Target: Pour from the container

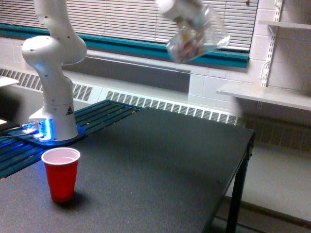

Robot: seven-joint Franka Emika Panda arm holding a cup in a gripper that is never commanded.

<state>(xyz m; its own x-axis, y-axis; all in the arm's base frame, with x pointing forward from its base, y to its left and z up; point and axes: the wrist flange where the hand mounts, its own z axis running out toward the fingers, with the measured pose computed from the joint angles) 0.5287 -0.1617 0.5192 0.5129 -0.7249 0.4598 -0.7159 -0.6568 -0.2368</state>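
Note:
The container is a clear rounded jar with small pinkish-white pieces inside. It hangs tilted and motion-blurred near the top middle of the exterior view, high above the black table. My gripper shows only as a blurred white shape at the top edge, shut on the container. A red plastic cup with a white inside stands upright on the table at the exterior view's lower left, far below and to the left of the container.
The white arm base with a blue light stands behind the red cup. The table's edge drops off on the exterior view's right. A white shelf juts from the wall at the right.

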